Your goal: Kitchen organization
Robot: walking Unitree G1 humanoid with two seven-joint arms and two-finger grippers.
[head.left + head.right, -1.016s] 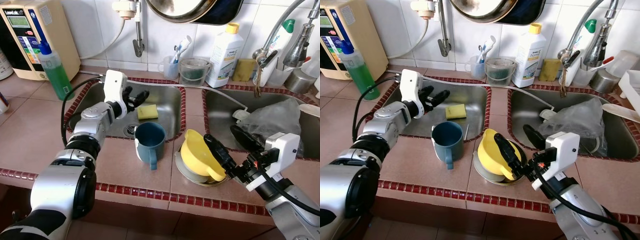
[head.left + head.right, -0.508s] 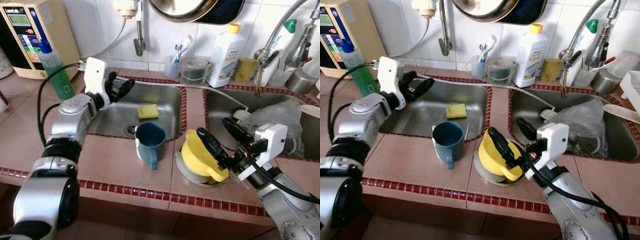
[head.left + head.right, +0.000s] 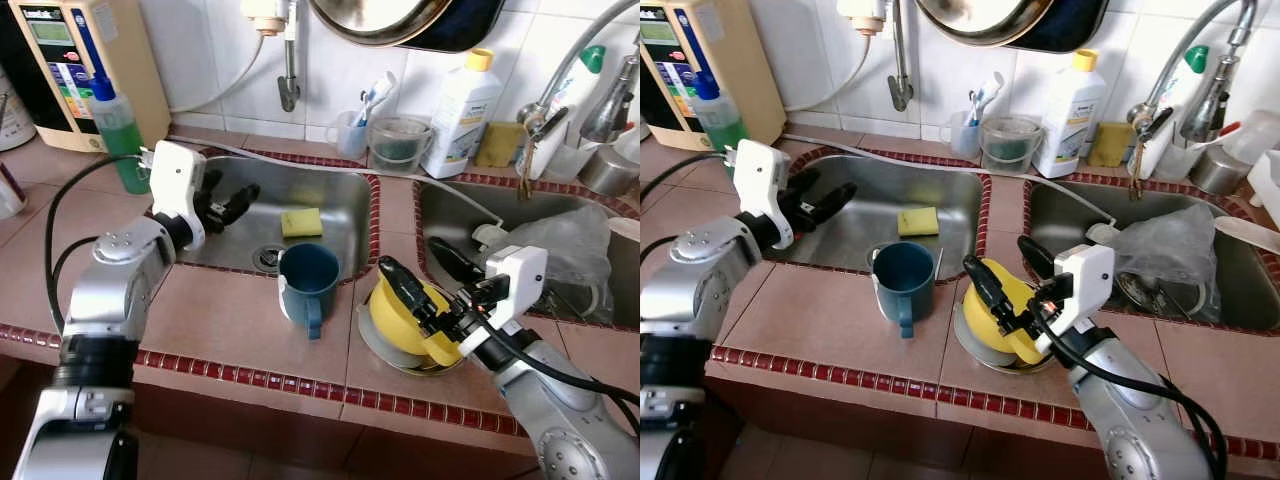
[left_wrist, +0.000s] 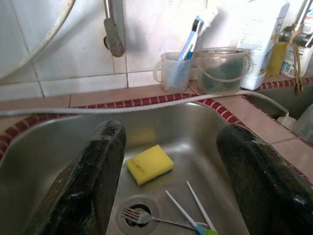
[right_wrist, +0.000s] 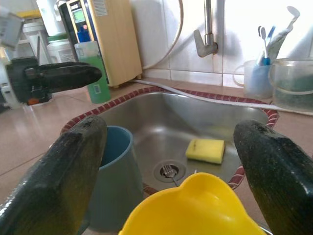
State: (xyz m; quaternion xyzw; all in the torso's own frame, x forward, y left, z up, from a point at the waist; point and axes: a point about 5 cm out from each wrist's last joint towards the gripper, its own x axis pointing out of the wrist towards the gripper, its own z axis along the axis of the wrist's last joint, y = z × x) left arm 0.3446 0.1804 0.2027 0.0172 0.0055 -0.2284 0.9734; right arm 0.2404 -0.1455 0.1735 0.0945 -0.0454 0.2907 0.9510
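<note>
A yellow bowl [image 3: 415, 322] lies tilted on a grey plate [image 3: 372, 337] on the tiled counter between the two sinks. My right gripper [image 3: 410, 258] is open, with one finger on each side of the bowl's top. A blue mug [image 3: 306, 284] stands upright just left of the bowl. My left gripper [image 3: 238, 196] is open and hovers over the left rim of the left sink [image 3: 345, 200]. On the sink floor lie a yellow sponge [image 4: 149, 164] and a fork [image 4: 142, 216] on the drain.
A green soap bottle [image 3: 119, 132] and a beige water appliance [image 3: 75, 50] stand at the back left. A toothbrush cup [image 3: 353, 130], clear tub [image 3: 397, 145] and white bottle [image 3: 462, 100] line the wall. A plastic bag [image 3: 560, 238] fills the right sink under the tap [image 3: 560, 70].
My left gripper has drawn back from the sponge toward the sink's left rim. My right gripper has slid left, further over the yellow bowl. The camera has shifted a little.
</note>
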